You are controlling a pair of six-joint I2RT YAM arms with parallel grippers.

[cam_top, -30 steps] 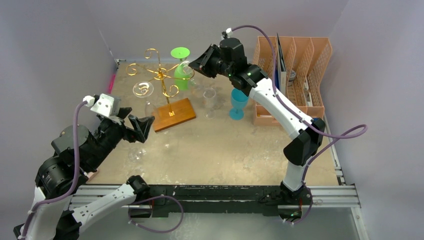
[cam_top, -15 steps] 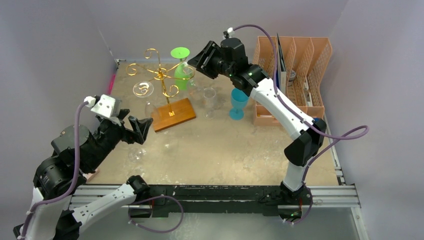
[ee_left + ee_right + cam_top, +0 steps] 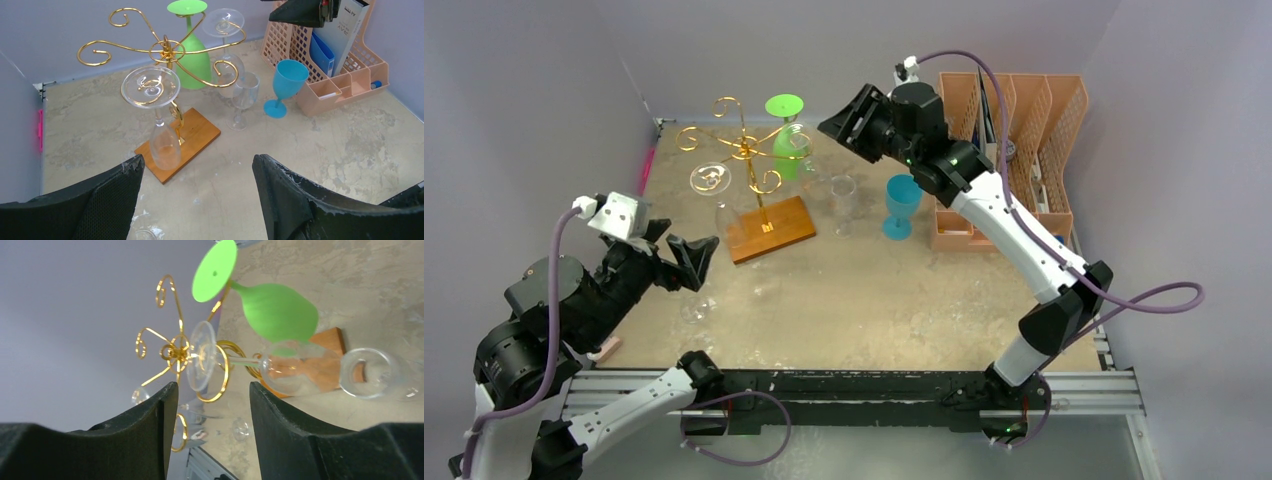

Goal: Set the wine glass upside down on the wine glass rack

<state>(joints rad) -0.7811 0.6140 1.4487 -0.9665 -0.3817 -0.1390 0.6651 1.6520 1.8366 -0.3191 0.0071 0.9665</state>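
Observation:
The gold wire wine glass rack [image 3: 746,150] stands on its brown wooden base [image 3: 771,229] at the back left. Three glasses hang upside down on it: a green one [image 3: 786,145], a clear one at the front left [image 3: 712,180] and a clear one on the right arm [image 3: 800,140]. My right gripper [image 3: 842,115] is open and empty, to the right of the rack; in its wrist view the right-hand hanging clear glass [image 3: 295,372] lies ahead of the gripper [image 3: 212,390]. My left gripper [image 3: 679,247] is open and empty, near the front left. The left wrist view shows the rack [image 3: 166,49] beyond the open gripper [image 3: 197,165].
A clear glass [image 3: 843,198] and a blue goblet [image 3: 901,205] stand upright right of the rack. Another clear glass [image 3: 696,308] lies on the table below my left gripper. An orange file organiser [image 3: 1014,140] fills the back right. A pink object [image 3: 646,165] sits by the left wall.
My right gripper has drawn back to the right, away from the rack and the hanging clear glass. My left arm has shifted slightly left.

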